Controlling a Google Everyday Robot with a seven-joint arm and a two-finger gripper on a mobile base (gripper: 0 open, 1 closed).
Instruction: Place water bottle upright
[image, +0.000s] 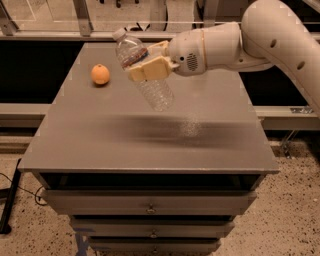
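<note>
The water bottle is a clear ribbed plastic bottle with a white cap and a blue-and-red label band. It hangs tilted above the grey table, cap up and to the left, base down and to the right. My gripper is shut on the water bottle around its label, with tan fingers either side. The white arm reaches in from the upper right.
An orange sits on the table at the left rear. Drawers run below the table's front edge. A rail and glass panels stand behind the table. The gold-brown can is hidden behind the arm.
</note>
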